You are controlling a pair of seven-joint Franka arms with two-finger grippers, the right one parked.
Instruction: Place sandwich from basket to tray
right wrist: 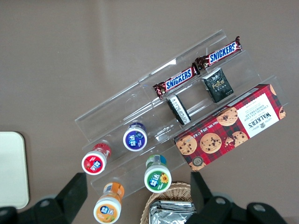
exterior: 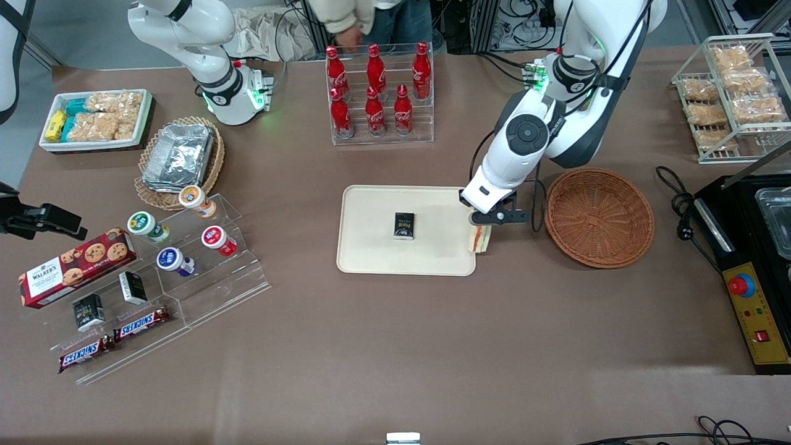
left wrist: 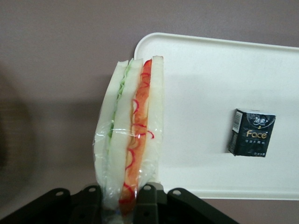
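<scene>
My left gripper (exterior: 481,226) is shut on the sandwich (exterior: 480,238), a plastic-wrapped wedge of white bread with orange and green filling. It holds the sandwich over the edge of the cream tray (exterior: 377,253) nearest the basket. In the left wrist view the sandwich (left wrist: 131,130) hangs between the two fingers (left wrist: 147,201), partly over the tray's corner (left wrist: 187,60). The reddish-brown wicker basket (exterior: 599,216) stands empty beside the tray, toward the working arm's end of the table.
A small black Face box (exterior: 404,225) lies on the tray's middle and shows in the left wrist view (left wrist: 251,132). A rack of red cola bottles (exterior: 378,93) stands farther from the front camera. A black appliance (exterior: 751,259) stands at the working arm's end.
</scene>
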